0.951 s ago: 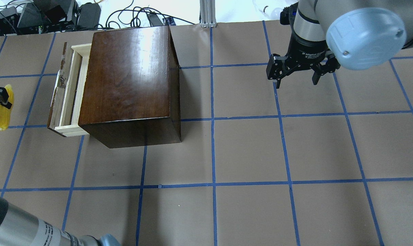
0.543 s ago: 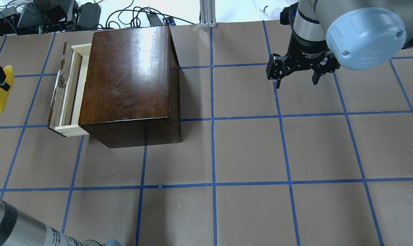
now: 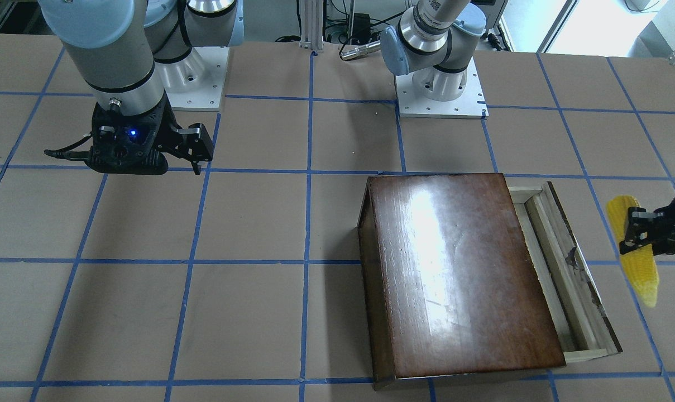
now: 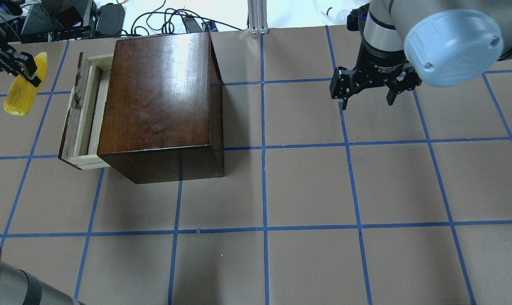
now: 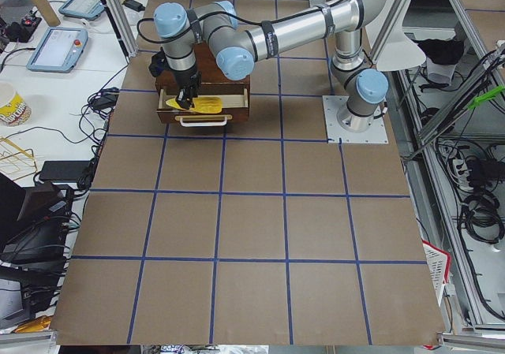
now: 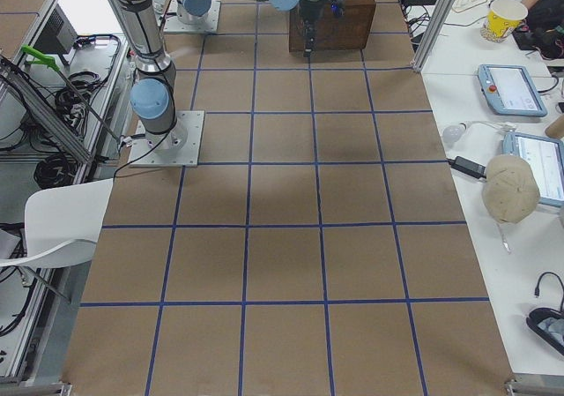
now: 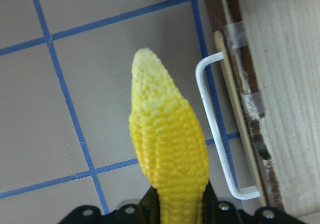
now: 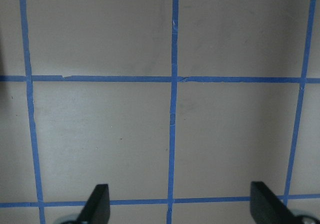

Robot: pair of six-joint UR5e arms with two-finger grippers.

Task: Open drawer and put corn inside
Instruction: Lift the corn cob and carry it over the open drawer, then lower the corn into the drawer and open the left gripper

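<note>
Left gripper (image 4: pixel 27 70) clamped on corn (image 4: pixel 20 91) near thick end; cob appears lifted off table, tapered tip pointed away from wrist. Drawer (image 4: pixel 83 123) seen partly pulled out of box (image 4: pixel 158 93), just beside gripper; white handle (image 7: pixel 215 134) close alongside cob. Opening step judged done; carry to drawer judged in hand. Next move: cob to be shifted sideways over narrow open tray, aligned lengthwise with it, lowered, then let go. Right gripper (image 4: pixel 368 99) spread wide, nothing held, well apart beyond box.
</note>
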